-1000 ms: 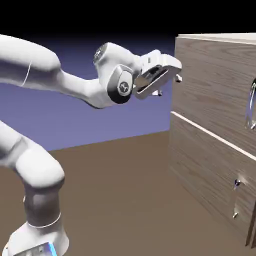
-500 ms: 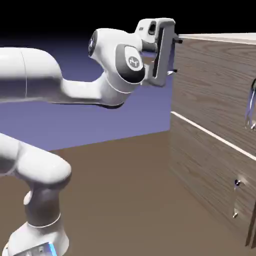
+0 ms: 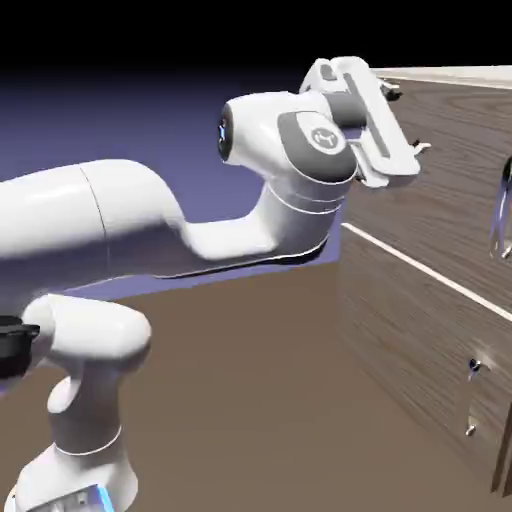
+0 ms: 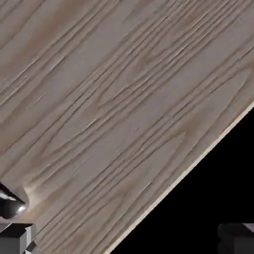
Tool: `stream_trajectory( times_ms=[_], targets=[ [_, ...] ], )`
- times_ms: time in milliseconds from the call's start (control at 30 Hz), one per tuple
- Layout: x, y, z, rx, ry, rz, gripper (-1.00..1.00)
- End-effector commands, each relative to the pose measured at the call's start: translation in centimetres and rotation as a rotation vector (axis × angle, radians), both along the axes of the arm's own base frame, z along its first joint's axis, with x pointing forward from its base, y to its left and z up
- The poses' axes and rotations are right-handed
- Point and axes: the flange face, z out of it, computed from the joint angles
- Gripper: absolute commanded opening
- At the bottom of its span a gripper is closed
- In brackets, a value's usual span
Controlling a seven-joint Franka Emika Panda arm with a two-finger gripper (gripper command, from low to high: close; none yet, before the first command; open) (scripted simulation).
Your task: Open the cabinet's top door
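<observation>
Up by the cabinet's [image 3: 420, 300] top near corner, your pincer [image 3: 410, 120] hangs wide open and empty, so you're approaching: next reach the top door's [image 3: 450, 190] handle [image 3: 497, 215] at the exterior view's right.

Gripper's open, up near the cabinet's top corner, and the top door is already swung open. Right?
Not quite. The gripper is open and up by the top corner of the cabinet, but the top door is shut, flush with the front. Its silver handle is untouched at the exterior view's right edge, which shows all this.
</observation>
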Motion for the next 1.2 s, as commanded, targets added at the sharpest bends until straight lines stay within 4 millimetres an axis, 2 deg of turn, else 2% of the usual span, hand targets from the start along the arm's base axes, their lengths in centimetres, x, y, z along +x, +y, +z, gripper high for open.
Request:
stream_trajectory(
  times_ms=[0,167,367,433,567,600,633,667,933,1167],
  targets=[
    [0.5,-0.6,-0.7,-0.05,-0.007,-0.004,1.0],
    [3.1,-3.4,-4.7,-0.301,-0.026,-0.023,1.0],
    [6.8,-5.9,-11.0,-0.613,-0.022,-0.032,1.0],
    [6.9,-5.9,-11.2,-0.622,-0.022,-0.032,1.0],
    [11.3,-5.8,-11.2,-0.621,-0.022,-0.032,1.0],
    [11.9,-5.7,-11.2,-0.622,-0.022,-0.032,1.0],
    [11.9,-5.7,-11.2,-0.622,-0.022,-0.032,-1.0],
    [11.9,-5.7,-11.2,-0.622,-0.022,-0.032,-1.0],
    [5.6,-3.6,-11.2,-0.623,0.02,-0.161,-1.0],
    [-0.4,-0.7,-11.2,-0.621,0.061,-0.288,-1.0]
  ],
)
